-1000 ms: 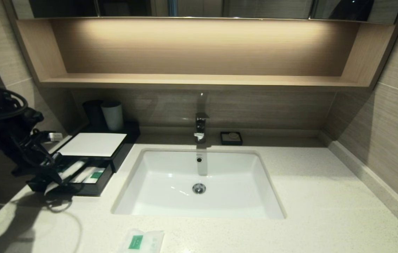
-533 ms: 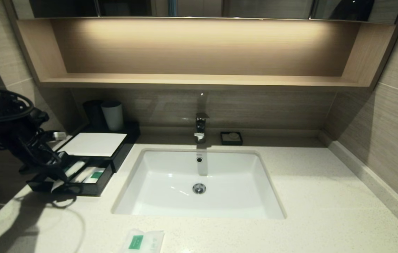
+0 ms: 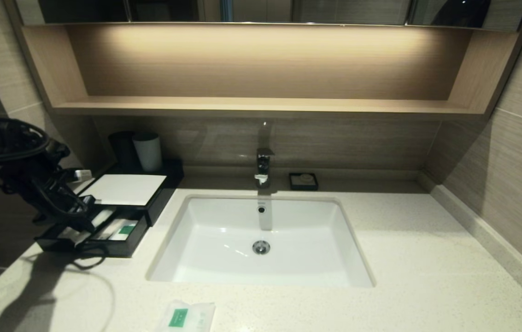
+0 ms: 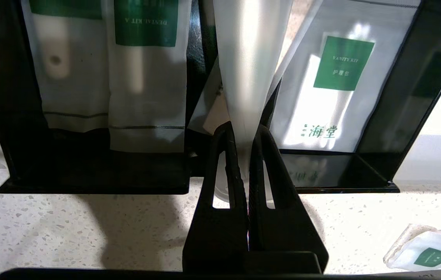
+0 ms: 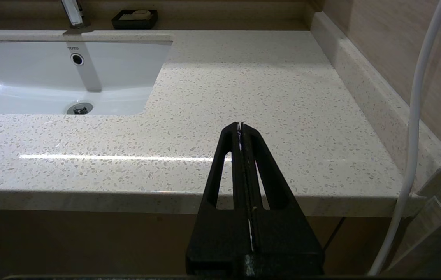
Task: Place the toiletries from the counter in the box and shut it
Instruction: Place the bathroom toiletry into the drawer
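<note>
Five wrapped toiletries are showing: two long white dental-kit packets with green labels [image 4: 68,66] [image 4: 146,74], one white vanity-kit packet with a green label [image 4: 333,89], one frosted clear-wrapped packet [image 4: 249,58] and one small flat white sachet with a green square [image 3: 187,317]. Two cups are standing: one dark cup [image 3: 122,148], one pale grey cup [image 3: 147,151]. One low black box [image 3: 122,189], one white sink [image 3: 307,226], one chrome tap [image 3: 263,166] and one small black soap dish [image 3: 303,181] are showing.

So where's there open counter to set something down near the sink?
Right of the sink, the counter lies bare up to the wall. The left is crowded: the box, left gripper, and the sachet at the front edge.
</note>
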`<state>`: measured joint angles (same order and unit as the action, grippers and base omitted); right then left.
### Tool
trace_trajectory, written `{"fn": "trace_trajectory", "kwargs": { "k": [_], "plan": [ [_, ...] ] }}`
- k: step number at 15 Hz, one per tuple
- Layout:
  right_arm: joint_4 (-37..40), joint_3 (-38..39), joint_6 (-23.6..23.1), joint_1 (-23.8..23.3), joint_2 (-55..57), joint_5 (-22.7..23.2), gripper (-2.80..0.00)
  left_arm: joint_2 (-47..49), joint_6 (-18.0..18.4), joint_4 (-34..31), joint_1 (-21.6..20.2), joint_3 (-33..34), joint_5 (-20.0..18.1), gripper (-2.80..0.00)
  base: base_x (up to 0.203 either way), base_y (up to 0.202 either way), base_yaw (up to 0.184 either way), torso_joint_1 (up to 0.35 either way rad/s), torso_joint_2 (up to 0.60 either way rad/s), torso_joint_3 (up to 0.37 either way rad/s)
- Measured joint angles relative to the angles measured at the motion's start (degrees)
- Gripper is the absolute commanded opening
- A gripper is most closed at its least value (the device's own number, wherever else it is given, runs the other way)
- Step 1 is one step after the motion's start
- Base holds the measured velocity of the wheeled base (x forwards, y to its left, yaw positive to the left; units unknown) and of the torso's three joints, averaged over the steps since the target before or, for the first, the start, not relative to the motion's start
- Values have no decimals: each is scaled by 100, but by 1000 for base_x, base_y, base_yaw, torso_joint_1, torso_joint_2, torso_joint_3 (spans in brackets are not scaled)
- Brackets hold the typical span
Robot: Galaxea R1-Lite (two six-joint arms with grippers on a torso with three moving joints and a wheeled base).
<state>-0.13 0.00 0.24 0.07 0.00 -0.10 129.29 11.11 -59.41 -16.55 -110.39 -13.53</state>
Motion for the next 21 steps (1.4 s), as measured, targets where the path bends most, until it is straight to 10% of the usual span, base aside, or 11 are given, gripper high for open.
{"fn": "trace_trajectory", "kwargs": {
  "k": [21],
  "plan": [
    [-4,0,2,0,0,1,-280,163,44,865,-9,0,44,-280,0,0,0,0,0,0]
  ]
}}
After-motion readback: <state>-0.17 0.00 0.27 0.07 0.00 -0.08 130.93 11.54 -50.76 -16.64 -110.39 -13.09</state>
